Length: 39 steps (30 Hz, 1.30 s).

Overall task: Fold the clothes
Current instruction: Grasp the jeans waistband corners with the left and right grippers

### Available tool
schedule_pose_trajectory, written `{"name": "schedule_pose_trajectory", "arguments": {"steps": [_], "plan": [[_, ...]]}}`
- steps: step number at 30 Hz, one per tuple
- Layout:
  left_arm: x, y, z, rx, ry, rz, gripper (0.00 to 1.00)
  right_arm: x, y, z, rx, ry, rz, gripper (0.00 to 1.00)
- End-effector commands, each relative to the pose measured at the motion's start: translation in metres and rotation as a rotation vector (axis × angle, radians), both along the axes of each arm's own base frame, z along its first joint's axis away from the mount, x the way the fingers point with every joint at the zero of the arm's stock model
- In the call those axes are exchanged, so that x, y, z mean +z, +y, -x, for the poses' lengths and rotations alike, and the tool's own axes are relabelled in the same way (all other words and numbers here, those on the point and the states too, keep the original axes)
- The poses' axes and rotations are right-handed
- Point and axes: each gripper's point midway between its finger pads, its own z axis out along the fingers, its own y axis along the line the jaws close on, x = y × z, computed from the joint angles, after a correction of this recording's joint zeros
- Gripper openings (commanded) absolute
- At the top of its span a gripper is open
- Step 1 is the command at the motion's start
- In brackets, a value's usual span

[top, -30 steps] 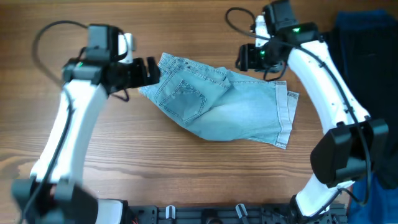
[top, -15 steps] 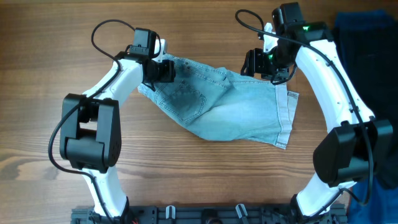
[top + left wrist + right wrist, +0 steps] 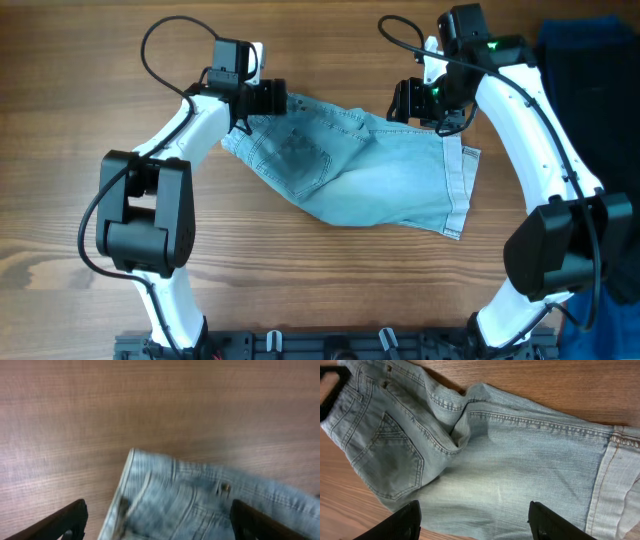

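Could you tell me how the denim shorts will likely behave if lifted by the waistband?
Probably floppy: the denim shorts lie creased and folded, so they should drape. Thick seams and cuffed hem suggest some weight.

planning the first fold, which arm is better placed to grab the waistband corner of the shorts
Left. The left fingers, open, straddle the waistband corner of the shorts. The right fingers, also open, are over the leg panel toward the cuffed hem, away from the waistband.
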Motion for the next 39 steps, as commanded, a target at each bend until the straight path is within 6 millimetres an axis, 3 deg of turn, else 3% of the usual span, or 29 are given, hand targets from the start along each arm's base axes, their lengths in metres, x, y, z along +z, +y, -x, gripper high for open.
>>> {"name": "schedule_pose_trajectory", "arguments": {"steps": [1, 6, 8, 10, 13, 14, 18, 21, 26, 30, 33, 37, 39], "plan": [[-0.003, -0.006, -0.011, -0.025, -0.036, 0.01, 0.86, 0.016, 0.003, 0.004, 0.014, -0.025, -0.021, 0.7], [-0.025, -0.017, -0.009, -0.057, 0.0, 0.041, 0.74, 0.016, 0.002, 0.006, 0.009, -0.012, -0.02, 0.69], [-0.035, -0.016, -0.008, -0.057, 0.015, 0.039, 0.64, 0.015, 0.002, 0.008, 0.007, -0.006, -0.02, 0.69], [-0.034, -0.018, -0.008, -0.062, 0.014, 0.046, 0.45, 0.015, 0.002, 0.009, 0.007, -0.001, -0.019, 0.68], [-0.023, -0.02, -0.008, -0.067, 0.001, 0.062, 0.07, 0.015, 0.002, 0.009, 0.008, 0.0, -0.018, 0.68], [-0.018, -0.019, -0.008, -0.066, -0.002, 0.063, 0.04, 0.015, 0.002, 0.009, 0.007, 0.0, -0.016, 0.68], [0.025, -0.01, -0.004, -0.042, -0.048, 0.044, 0.04, 0.012, -0.01, 0.006, -0.012, -0.012, 0.052, 0.67], [0.067, 0.005, 0.005, 0.006, -0.094, -0.01, 0.04, 0.009, -0.027, -0.001, -0.055, -0.037, 0.133, 0.68], [0.111, 0.031, 0.041, 0.066, -0.078, -0.105, 0.04, 0.011, -0.063, -0.017, -0.184, -0.062, 0.149, 0.68], [0.119, 0.039, 0.079, 0.061, 0.017, -0.126, 0.04, 0.004, -0.101, -0.022, -0.261, -0.046, 0.157, 0.73], [0.112, 0.043, 0.103, 0.056, 0.107, -0.146, 0.04, -0.014, -0.111, -0.021, -0.24, -0.016, 0.167, 0.78], [0.1, 0.048, 0.126, 0.056, 0.213, -0.167, 0.07, -0.048, -0.097, -0.024, -0.121, -0.002, 0.102, 0.8], [0.098, 0.049, 0.13, 0.054, 0.23, -0.171, 0.15, -0.077, -0.086, -0.028, -0.109, 0.017, 0.041, 0.79]]}}
